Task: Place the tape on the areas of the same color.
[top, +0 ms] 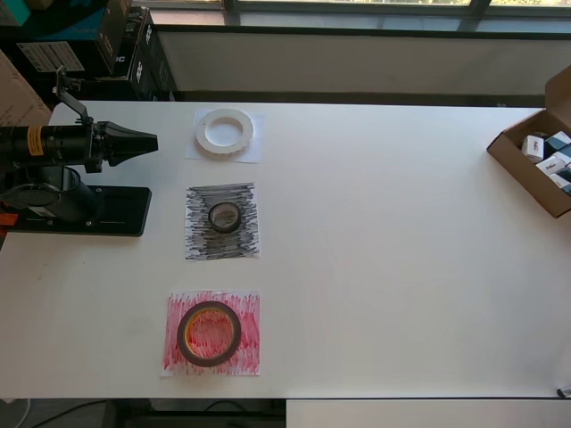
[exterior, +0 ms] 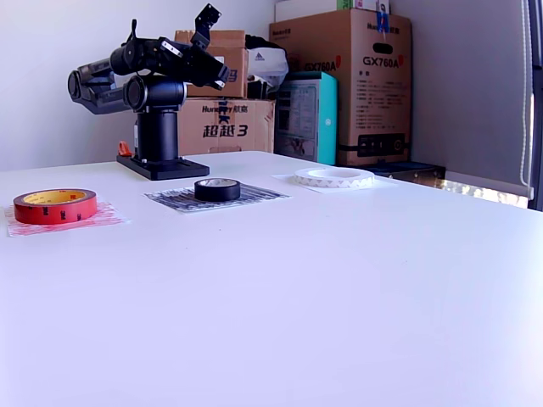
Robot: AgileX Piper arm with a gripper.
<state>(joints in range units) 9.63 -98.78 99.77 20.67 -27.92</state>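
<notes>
White tape ring (top: 225, 131) lies flat on the white patch (top: 198, 152); black roll (top: 224, 217) sits centred on the black-scribbled patch (top: 222, 245); reddish-brown roll (top: 209, 333) rests on the red-scribbled patch (top: 250, 334). Gripper (top: 147, 141), folded back above the arm's base (top: 116, 214), appears narrowed to a point and holds nothing. Cardboard box (top: 526, 169) at the overhead view's right table (top: 401, 267) edge.

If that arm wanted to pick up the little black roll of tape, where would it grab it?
Probably from straight above. The black roll lies flat on the black scribbled patch, hole facing up, with open space all round. One pincer finger could drop into the hole and one outside, pinching the wall; or, since the roll is small, both fingers could squeeze its outer sides.
</notes>
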